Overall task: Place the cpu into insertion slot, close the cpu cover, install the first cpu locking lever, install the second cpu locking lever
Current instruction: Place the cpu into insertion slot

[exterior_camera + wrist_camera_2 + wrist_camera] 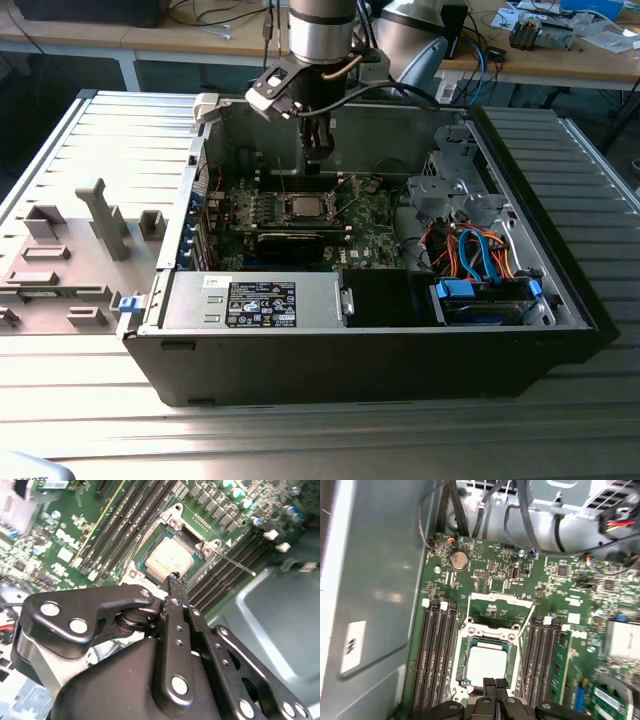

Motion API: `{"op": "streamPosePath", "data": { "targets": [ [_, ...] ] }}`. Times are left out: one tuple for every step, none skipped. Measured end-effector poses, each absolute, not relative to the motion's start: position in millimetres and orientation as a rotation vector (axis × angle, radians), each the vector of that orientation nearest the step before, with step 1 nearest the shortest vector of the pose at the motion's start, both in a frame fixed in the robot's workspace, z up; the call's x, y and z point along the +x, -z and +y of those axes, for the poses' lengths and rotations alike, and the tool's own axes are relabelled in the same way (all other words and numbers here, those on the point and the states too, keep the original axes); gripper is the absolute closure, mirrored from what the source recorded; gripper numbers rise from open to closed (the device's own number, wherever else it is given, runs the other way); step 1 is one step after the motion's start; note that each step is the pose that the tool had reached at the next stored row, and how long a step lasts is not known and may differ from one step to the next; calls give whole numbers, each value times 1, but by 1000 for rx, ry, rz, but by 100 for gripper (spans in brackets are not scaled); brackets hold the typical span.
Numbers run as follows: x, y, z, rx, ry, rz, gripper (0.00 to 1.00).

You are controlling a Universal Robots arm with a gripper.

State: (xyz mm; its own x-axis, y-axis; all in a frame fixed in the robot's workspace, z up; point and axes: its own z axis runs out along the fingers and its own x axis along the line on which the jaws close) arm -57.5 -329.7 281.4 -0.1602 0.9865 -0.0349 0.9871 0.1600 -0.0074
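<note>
The cpu (487,664) lies flat in the insertion slot (462,666), its pale metal top showing in both wrist views (167,560). Beyond the socket the cpu cover (501,598) stands swung open, a silvery frame with a window. A thin locking lever (238,565) sticks out free beside the socket. My gripper (495,683) hovers just above the near edge of the cpu, fingers shut with nothing between them. In the exterior view the gripper (316,160) hangs over the green board, a little behind the cpu (305,208).
Black memory slots (435,655) flank the socket on both sides. The case's grey wall (375,580) rises close by. A power supply (255,303) and a drive bay with blue and orange cables (480,260) fill the case's front. Grey fixtures (100,215) stand at the exterior view's left.
</note>
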Motion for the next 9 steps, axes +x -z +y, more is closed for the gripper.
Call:
{"op": "streamPosePath", "data": {
  "targets": [
    [-58, -289, -330, 2021, 44, 2376, 89],
    [-58, -292, -330, 2021, 44, 2376, 89],
    [-58, -294, -330, 2021, 45, 2376, 89],
    [-58, -295, -330, 2021, 44, 2376, 89],
    [-58, -295, -330, 2021, 44, 2376, 89],
    [-58, -295, -330, 2021, 44, 2376, 89],
    [-58, -295, -330, 2021, 44, 2376, 89],
    [-58, -295, -330, 2021, 44, 2376, 89],
    [-58, -295, -330, 2021, 44, 2376, 89]
  ]
}}
